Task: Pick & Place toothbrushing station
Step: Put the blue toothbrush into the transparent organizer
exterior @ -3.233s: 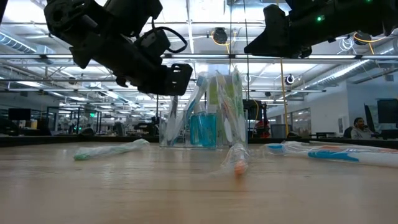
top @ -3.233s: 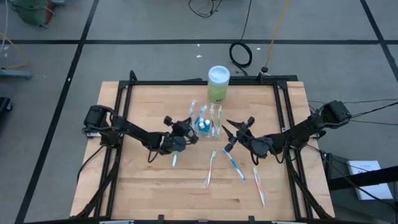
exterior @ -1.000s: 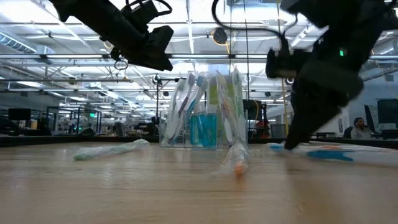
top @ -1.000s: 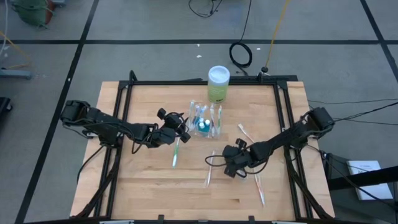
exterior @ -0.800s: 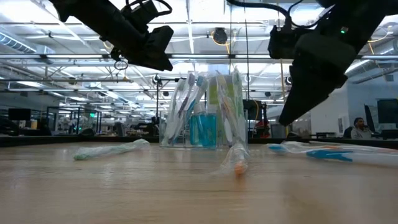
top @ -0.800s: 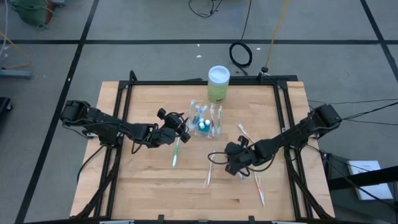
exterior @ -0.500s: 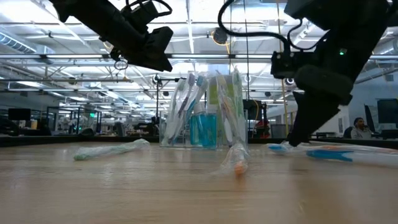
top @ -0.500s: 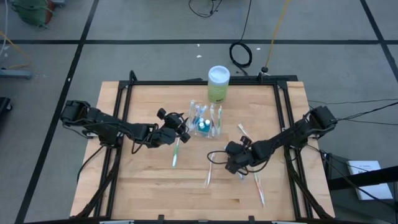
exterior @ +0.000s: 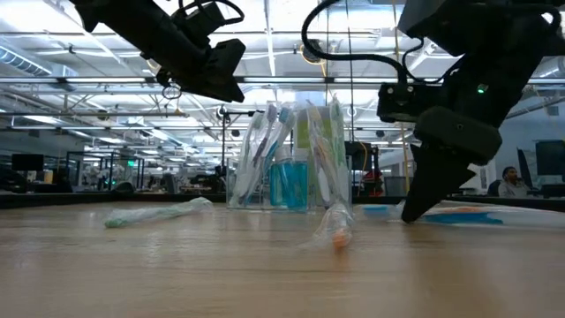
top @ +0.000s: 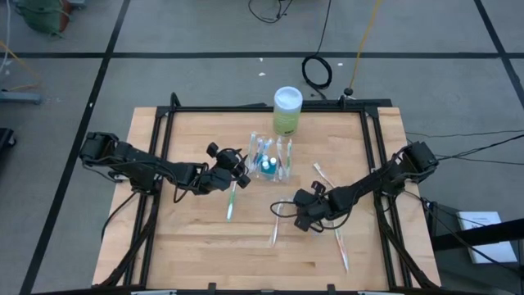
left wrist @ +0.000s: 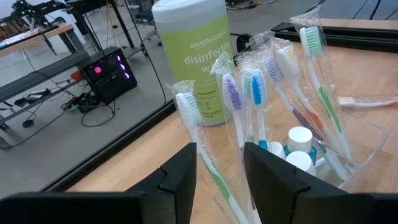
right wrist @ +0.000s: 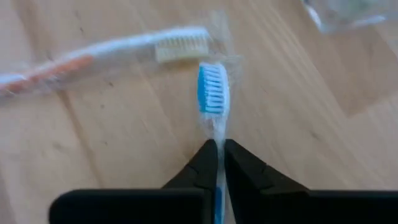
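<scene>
Closed jaws of the right gripper (right wrist: 217,152) pinch the neck of a wrapped blue brush (right wrist: 213,93) down at the table (top: 188,246), its bristle head sticking out just past the fingertips. Beside that head lies an orange brush (right wrist: 106,57) in its wrapper, white bristles close to the blue ones. From above, the right gripper (top: 300,215) sits low, in front of the station (top: 271,157) and a little to its right, with another wrapped brush (top: 341,246) on the wood farther right. The left gripper (top: 237,174) hangs above the table just left of the station, its two fingers (left wrist: 180,180) parted with nothing between them. A green brush (top: 231,201) lies on the wood below it. The station stands upright near the table's far edge, holding several wrapped brushes (left wrist: 249,93) and small blue bottles with white caps (left wrist: 298,138). A green canister (top: 287,110) stands just behind it.
</scene>
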